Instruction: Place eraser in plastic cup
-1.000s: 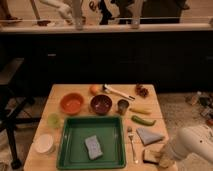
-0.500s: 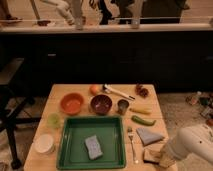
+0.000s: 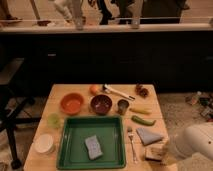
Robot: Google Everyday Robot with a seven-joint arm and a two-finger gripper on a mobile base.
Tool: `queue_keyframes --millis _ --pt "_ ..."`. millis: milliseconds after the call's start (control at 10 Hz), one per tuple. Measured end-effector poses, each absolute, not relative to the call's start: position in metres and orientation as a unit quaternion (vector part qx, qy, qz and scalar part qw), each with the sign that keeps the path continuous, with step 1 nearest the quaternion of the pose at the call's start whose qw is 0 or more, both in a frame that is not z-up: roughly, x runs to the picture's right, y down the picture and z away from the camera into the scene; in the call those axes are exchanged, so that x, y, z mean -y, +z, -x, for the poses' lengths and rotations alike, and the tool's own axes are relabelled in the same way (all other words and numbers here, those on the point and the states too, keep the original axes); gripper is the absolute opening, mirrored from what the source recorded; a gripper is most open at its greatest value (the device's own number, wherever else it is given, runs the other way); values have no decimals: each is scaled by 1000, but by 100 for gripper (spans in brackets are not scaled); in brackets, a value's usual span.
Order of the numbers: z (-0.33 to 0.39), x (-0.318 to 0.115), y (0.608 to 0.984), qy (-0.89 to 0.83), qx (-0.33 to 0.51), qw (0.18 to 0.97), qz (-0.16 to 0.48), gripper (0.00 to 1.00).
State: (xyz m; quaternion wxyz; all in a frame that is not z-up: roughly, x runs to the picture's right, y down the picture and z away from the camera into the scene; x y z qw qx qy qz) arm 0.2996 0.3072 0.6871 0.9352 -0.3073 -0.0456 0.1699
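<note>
The eraser (image 3: 154, 153), a small block with a tan base, is held up over the table's front right corner, just in front of the grey folded cloth (image 3: 149, 135). The plastic cup (image 3: 54, 120), small and pale green, stands upright at the left side of the table, beside the green tray's (image 3: 65, 150) far left corner. My white arm (image 3: 196, 142) reaches in from the lower right. My gripper (image 3: 166, 150) is at its end, closed on the eraser and far from the cup.
The tray holds a grey-blue sponge (image 3: 93, 147). A white tub (image 3: 44, 143), an orange bowl (image 3: 72, 103), a dark red bowl (image 3: 101, 104), a metallic cup (image 3: 123, 106), a fork (image 3: 132, 142), a cucumber (image 3: 143, 120) and a brush (image 3: 117, 92) stand around it.
</note>
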Motion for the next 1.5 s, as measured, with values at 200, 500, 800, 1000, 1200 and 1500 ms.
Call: queue_keyframes --millis 200,500,800,1000,1200,1500 --pt "-308 -287 677 176 54 940 289 0" --pt "-307 -244 660 177 74 945 266 0" --pt "-272 -209 658 157 103 948 256 0" --pt "-273 -210 658 158 102 948 257 0" --pt "-273 -210 658 157 102 948 257 0" --pt "-274 -210 658 159 102 948 256 0"
